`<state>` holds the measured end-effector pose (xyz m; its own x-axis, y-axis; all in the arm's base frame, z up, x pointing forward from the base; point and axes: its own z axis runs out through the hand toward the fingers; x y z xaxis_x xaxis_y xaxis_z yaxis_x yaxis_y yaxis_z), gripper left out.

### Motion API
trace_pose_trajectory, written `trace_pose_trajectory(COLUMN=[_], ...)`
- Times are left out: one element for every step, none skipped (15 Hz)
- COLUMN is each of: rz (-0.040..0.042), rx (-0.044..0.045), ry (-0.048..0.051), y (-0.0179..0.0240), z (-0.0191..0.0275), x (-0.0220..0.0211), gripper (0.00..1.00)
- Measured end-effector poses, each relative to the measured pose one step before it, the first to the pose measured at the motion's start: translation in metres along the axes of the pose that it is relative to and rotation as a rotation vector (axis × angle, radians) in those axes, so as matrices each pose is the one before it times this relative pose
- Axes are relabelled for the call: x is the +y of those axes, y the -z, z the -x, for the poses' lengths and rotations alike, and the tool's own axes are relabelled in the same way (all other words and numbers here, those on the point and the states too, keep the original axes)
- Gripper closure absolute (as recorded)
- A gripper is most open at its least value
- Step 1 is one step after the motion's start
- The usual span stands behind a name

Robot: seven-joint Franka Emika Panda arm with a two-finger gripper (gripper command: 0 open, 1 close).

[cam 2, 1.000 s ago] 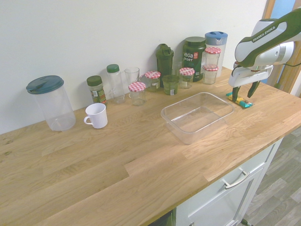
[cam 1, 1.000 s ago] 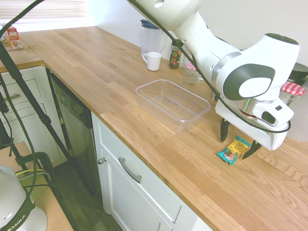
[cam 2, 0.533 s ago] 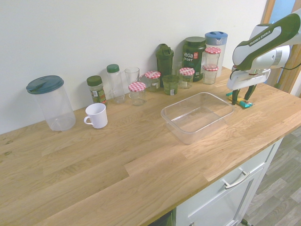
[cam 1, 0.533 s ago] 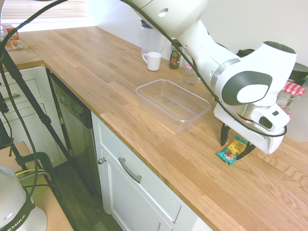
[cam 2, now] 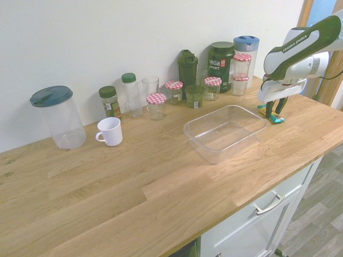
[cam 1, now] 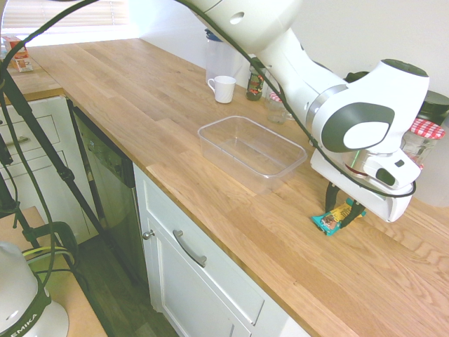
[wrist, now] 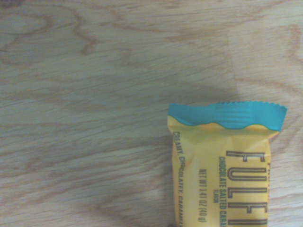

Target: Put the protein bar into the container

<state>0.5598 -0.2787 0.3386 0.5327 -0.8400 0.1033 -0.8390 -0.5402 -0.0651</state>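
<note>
Gripper [cam 1: 342, 208] is down at the wooden countertop [cam 1: 140, 105], fingers closed in on the protein bar [cam 1: 330, 220] from both sides, pinching it approx. at its middle; the bar's teal end sticks out past the fingertips toward the counter's front edge. In the 2nd ext. view the gripper [cam 2: 273, 111] sits low over the bar [cam 2: 276, 119], w/ only a bit of teal wrapper showing below the dark fingers. Can't tell whether the bar is touching the wood or just off it. Wrist view: bar [wrist: 227, 165] up close, teal crimped end, yellow body w/ dark print, wood grain all around. The container [cam 1: 251, 152] is on the counter well apart from the bar, nothing in it; in the 2nd ext. view the container [cam 2: 225, 133] is between the gripper and the white mug [cam 2: 110, 131]. Along the wall: jars w/ red-checked lids [cam 2: 157, 105], a dark protein tub [cam 2: 221, 65], a clear pitcher w/ teal lid [cam 2: 56, 116].
</note>
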Motion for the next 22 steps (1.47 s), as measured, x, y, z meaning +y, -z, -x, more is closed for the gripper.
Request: trace_pose_trajectory(rz=[-0.00285,-0.00940,-0.01650,-0.01696,-0.01609,-0.01731,-0.01536,-0.00919,-0.00502,-0.00081,0.00332,0.00617,0.00584,0.00506,0.00518,0.00445,0.00364,0.00334,0.00452,0.00760,0.00893,0.00709], rx=[0.00483,0.01019,0.01592,0.01388,0.01108,0.01383,0.01339,0.01120,0.01043,0.00702,0.00270,-0.00422,-0.00561,-0.00225,0.00128,0.00119,0.00198,-0.00114,-0.00621,-0.00703,-0.00564,-0.00303], ry=[-0.00196,0.00017,0.00199,0.00655,0.01310,0.01922,0.02173,0.02072,0.02427,0.02367,0.02091,0.01945,0.01710,0.01282,0.01085,0.00474,0.00182,-0.00031,0.00195,0.00061,-0.00007,-0.00040], y=[0.00314,0.00863,0.01635,0.02009,0.02221,0.02435,0.02203,0.01892,0.01471,0.00837,0.00345,-0.00142,-0.00314,-0.00411,-0.00308,-0.00148,-0.00070,-0.00144,-0.00412,-0.00563,-0.00661,-0.00675], z=[-0.00105,-0.00053,-0.00011,0.00244,0.00642,0.01032,0.01400,0.01558,0.01974,0.02218,0.02402,0.02333,0.02105,0.01500,0.00987,0.00718,0.00391,0.00370,0.00316,0.00244,0.00057,0.00005], x=[0.00082,-0.00061,-0.00171,-0.00237,-0.00305,-0.00472,-0.00750,-0.00928,-0.01386,-0.01698,-0.01815,-0.01795,-0.01681,-0.01175,-0.00801,-0.00728,-0.00445,-0.00410,-0.00344,-0.00263,-0.00086,-0.00092], gripper=[1.00,1.00,1.00,1.00,1.00,1.00,1.00,1.00,1.00,1.00,1.00,1.00,1.00,1.00,1.00,1.00,1.00,1.00,1.00,1.00,1.00,1.00])
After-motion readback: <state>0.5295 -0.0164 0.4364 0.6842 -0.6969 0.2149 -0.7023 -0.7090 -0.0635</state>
